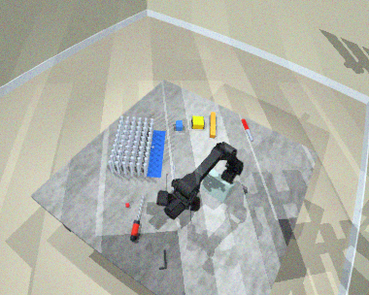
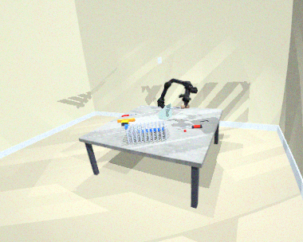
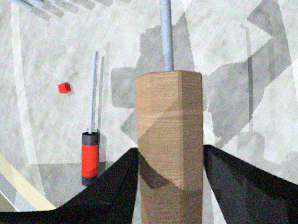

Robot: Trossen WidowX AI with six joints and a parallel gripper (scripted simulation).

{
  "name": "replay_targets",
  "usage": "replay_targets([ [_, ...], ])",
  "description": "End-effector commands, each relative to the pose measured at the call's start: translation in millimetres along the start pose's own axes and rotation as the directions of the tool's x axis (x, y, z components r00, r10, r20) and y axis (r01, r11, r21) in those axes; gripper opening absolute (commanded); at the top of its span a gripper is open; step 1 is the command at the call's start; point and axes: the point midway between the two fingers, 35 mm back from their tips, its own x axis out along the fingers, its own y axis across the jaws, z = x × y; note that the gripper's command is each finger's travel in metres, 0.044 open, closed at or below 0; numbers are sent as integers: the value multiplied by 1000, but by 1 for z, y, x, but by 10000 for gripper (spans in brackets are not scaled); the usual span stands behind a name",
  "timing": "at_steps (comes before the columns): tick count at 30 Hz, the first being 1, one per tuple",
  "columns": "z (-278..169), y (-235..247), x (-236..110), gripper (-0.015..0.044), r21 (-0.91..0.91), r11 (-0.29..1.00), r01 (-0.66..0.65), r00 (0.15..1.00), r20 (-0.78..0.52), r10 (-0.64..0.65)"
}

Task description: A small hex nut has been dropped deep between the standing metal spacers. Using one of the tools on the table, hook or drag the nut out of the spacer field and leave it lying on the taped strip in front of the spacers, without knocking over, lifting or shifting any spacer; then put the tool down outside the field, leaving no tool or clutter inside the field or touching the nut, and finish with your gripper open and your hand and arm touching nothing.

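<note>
The metal spacers (image 1: 133,146) (image 2: 147,138) stand in rows at the table's left in the top view. The blue taped strip (image 1: 156,154) lies along their right side. A tiny pale speck (image 1: 152,147) on the strip may be the nut; it is too small to tell. My gripper (image 3: 170,152) (image 2: 185,105) is shut on the wooden handle (image 3: 169,110) of a tool with a thin metal shaft (image 3: 166,35). It is away from the spacers, well above the table; the arm hides the fingers in the top view. The tool's far tip is outside the wrist view.
A red-and-black screwdriver (image 1: 135,230) (image 2: 197,126) (image 3: 90,160) and a small red cube (image 1: 127,205) (image 3: 64,88) lie left of my gripper. A hex key (image 1: 164,259) lies nearer the front. Blue, yellow (image 1: 198,122) and orange (image 1: 213,125) blocks and a red-handled tool (image 1: 246,125) lie behind. A pale green panel (image 2: 165,113) stands by the arm.
</note>
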Motion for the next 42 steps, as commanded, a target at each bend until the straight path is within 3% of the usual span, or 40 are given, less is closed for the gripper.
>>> replay_targets([
  [1, -1, 0, 3, 0, 6, 1000, -7, 1000, 6, 7],
  [42, -18, -6, 44, 0, 6, 1000, -8, 1000, 5, 8],
])
